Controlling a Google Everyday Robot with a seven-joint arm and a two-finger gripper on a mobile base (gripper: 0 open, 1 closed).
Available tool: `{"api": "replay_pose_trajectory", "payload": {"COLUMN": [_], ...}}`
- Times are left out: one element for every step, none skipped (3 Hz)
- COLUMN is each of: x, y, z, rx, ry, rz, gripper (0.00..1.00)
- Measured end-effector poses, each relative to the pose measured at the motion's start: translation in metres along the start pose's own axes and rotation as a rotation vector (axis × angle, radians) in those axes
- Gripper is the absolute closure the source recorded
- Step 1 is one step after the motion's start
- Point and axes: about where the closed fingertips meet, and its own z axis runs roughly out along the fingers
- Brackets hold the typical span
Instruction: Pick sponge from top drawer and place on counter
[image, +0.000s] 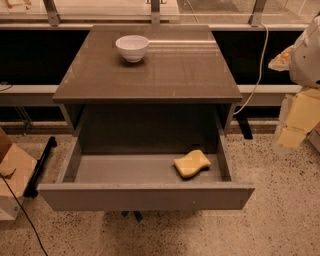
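The yellow sponge (192, 163) with wavy edges lies flat inside the open top drawer (145, 196), at its right end near the front. The drawer is pulled fully out below the counter (165, 75), a glossy grey-brown top. My gripper (293, 127) hangs at the far right of the view, outside the cabinet, to the right of and higher than the sponge and well apart from it. It holds nothing that I can see.
A white bowl (132, 47) stands on the counter at the back left. A white cable (256, 75) hangs down right of the cabinet. A cardboard box (12, 175) and a black bar (41, 165) lie on the floor at left.
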Motion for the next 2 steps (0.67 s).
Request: {"api": "replay_pose_trajectory", "payload": {"x": [0.0,-0.012], "y": [0.0,0.001], "z": [0.0,0.006], "rx": [0.002,0.008], "ry": [-0.001,-0.025], "rz": [0.0,0.027], "gripper": [0.0,0.0]}}
